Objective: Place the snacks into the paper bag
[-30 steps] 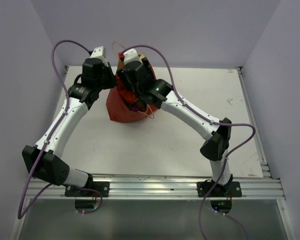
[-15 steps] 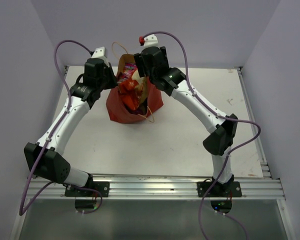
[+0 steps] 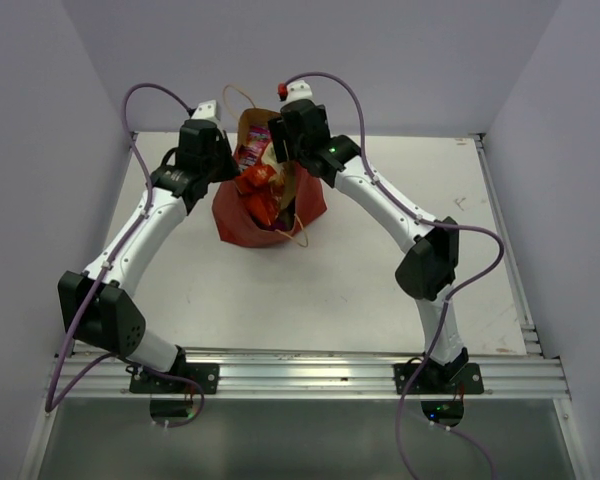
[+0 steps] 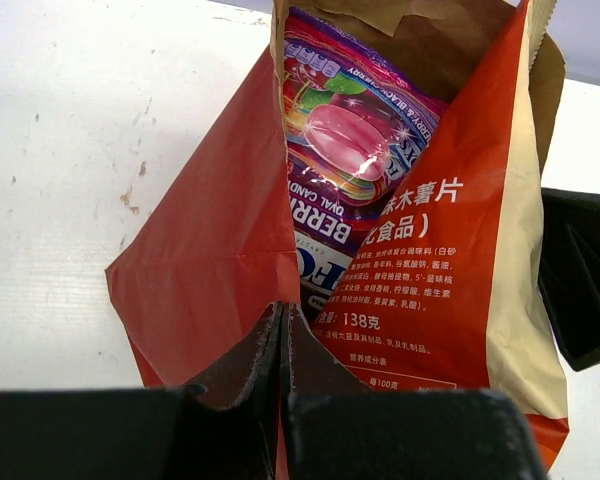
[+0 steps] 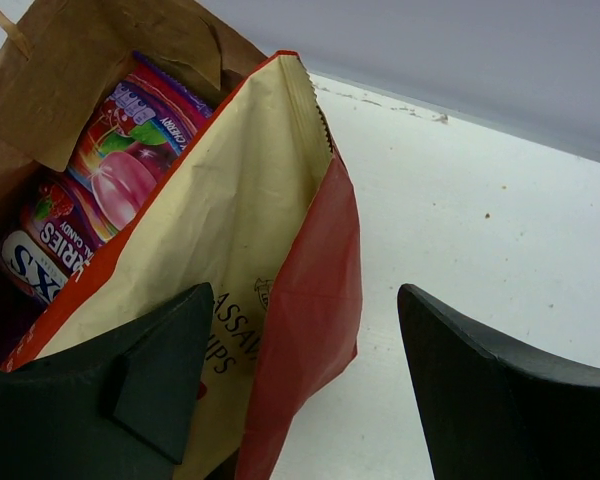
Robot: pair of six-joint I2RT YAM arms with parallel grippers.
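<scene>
Snacks (image 4: 430,280) sit in the paper bag (image 4: 200,270); left fingers (image 4: 400,440) pinch its edge, right fingers (image 5: 500,390) spread above

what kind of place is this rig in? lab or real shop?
Probably a lab test cell: scuffed white tabletop boxed in by blank lavender walls, aluminium mounting rail along its near edge, and a reddish-brown paper bag stuffed with snack packets.

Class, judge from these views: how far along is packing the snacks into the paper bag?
Done: a purple candy pack and the beige-orange chips stand in the paper bag. In hand: left gripper pinches the bag's edge; right gripper is open at the chips. Left: other packets unseen.
</scene>
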